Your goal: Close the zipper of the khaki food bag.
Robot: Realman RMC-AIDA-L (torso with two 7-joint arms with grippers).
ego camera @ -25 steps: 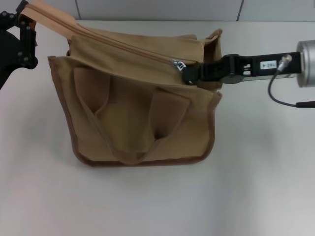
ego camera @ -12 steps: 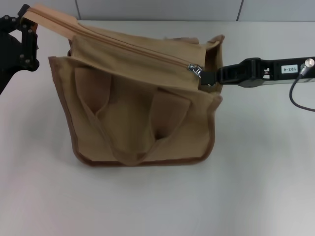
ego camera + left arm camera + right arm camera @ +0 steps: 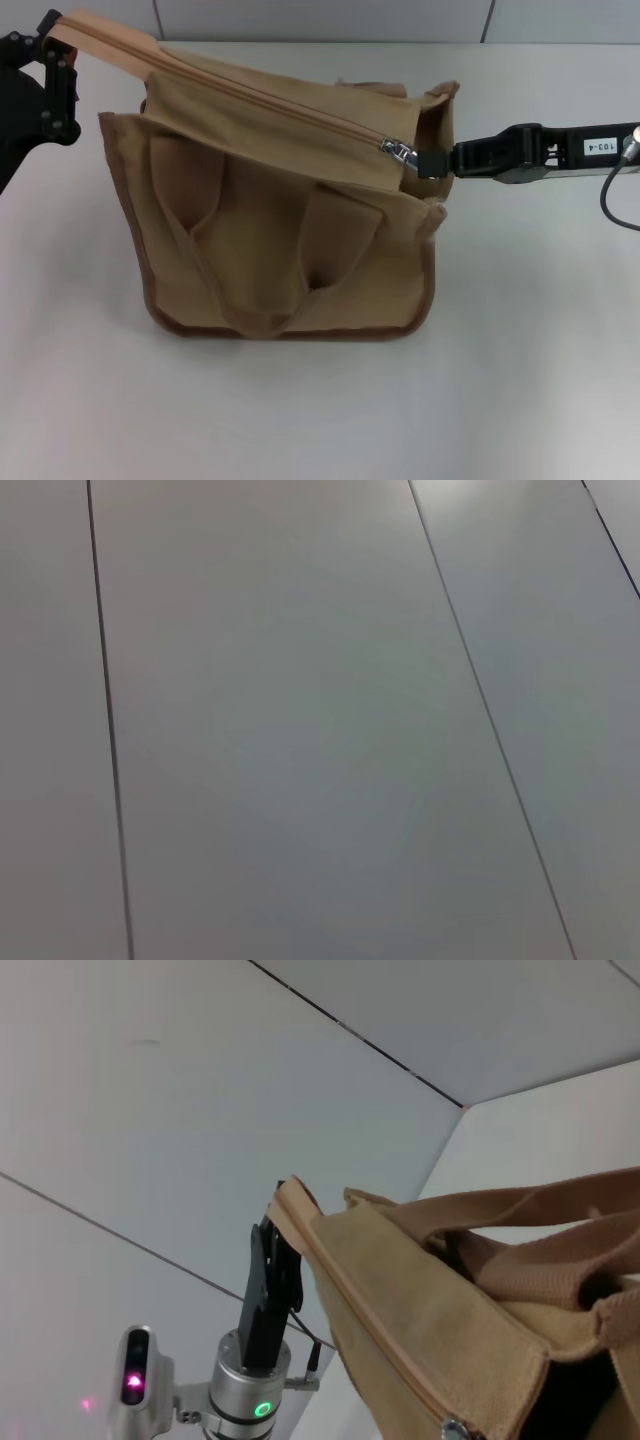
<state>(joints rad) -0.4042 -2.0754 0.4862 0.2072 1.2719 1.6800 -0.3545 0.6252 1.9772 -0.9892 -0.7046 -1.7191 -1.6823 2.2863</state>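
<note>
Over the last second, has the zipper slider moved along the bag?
Yes. In the head view the zipper slider, held by the right gripper, has travelled toward the robot's right, ending nearer the khaki food bag's right end panel.

Work surface: a plain off-white table (image 3: 520,330), matte, with soft shadow falling on it toward the near side. Behind the far edge of the table stands a grey panelled wall (image 3: 320,18); thin dark vertical seams divide the panels. The left wrist view shows only these grey panels (image 3: 300,730), crossed by narrow dark seam lines (image 3: 108,730). In the right wrist view the wall meets the table at a corner.
</note>
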